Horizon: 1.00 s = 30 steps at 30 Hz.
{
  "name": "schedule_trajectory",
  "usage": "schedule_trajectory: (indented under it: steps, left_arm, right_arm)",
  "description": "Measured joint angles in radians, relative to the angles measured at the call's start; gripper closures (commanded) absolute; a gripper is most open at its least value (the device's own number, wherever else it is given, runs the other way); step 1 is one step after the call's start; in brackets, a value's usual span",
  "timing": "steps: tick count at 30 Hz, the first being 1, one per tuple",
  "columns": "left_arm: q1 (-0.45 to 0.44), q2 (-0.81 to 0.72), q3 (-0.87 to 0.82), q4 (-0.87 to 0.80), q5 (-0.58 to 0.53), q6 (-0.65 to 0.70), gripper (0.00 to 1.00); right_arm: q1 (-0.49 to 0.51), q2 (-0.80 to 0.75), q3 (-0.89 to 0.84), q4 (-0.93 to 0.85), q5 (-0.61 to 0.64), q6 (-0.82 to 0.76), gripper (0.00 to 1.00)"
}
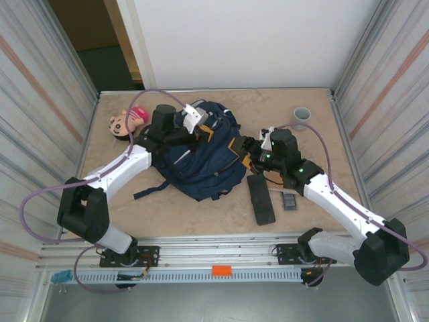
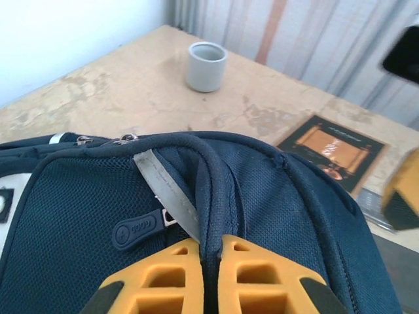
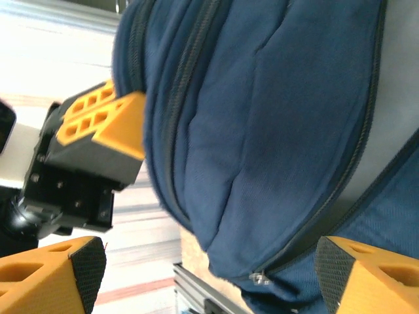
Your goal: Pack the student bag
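The student bag (image 1: 201,161), a navy blue backpack, lies in the middle of the table. My left gripper (image 1: 204,131) is at its top end. In the left wrist view the left gripper (image 2: 211,252) is shut on a navy ridge of the bag (image 2: 294,216), with a grey strip and a zip pull beside it. My right gripper (image 1: 242,153) is at the bag's right side. In the right wrist view its fingertips (image 3: 366,275) stand wide apart, so the right gripper (image 3: 209,275) is open around the bag's fabric (image 3: 262,131) and a small metal zip pull, gripping nothing.
A doll (image 1: 127,122) lies at the back left beside the bag. A grey cup (image 1: 302,115) stands at the back right. A long black case (image 1: 261,199) and a small dark device (image 1: 289,201) lie near the right arm. A dark book with an orange cover (image 2: 334,152) lies beyond the bag.
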Motion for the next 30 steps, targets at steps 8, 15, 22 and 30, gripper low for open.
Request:
schedule_trajectory:
  steps: [8, 15, 22, 30]
  left_arm:
    - [0.068, 0.001, 0.0, 0.023, 0.2, 0.019, 1.0]
    - [0.103, 0.012, 0.039, -0.043, 0.209, 0.072, 0.72]
    - [0.075, -0.047, 0.083, -0.141, -0.058, 0.011, 0.57]
    - [-0.11, -0.378, 0.058, -0.41, -0.541, -0.166, 0.52]
  right_arm:
    - [0.017, 0.175, -0.008, 0.195, -0.004, 0.099, 0.69]
    - [0.116, 0.226, -0.003, 0.378, 0.125, 0.17, 1.0]
    - [0.248, 0.246, -0.011, 0.439, 0.369, 0.198, 1.0]
    - [0.287, 0.286, -0.011, 0.446, 0.478, 0.2, 1.0]
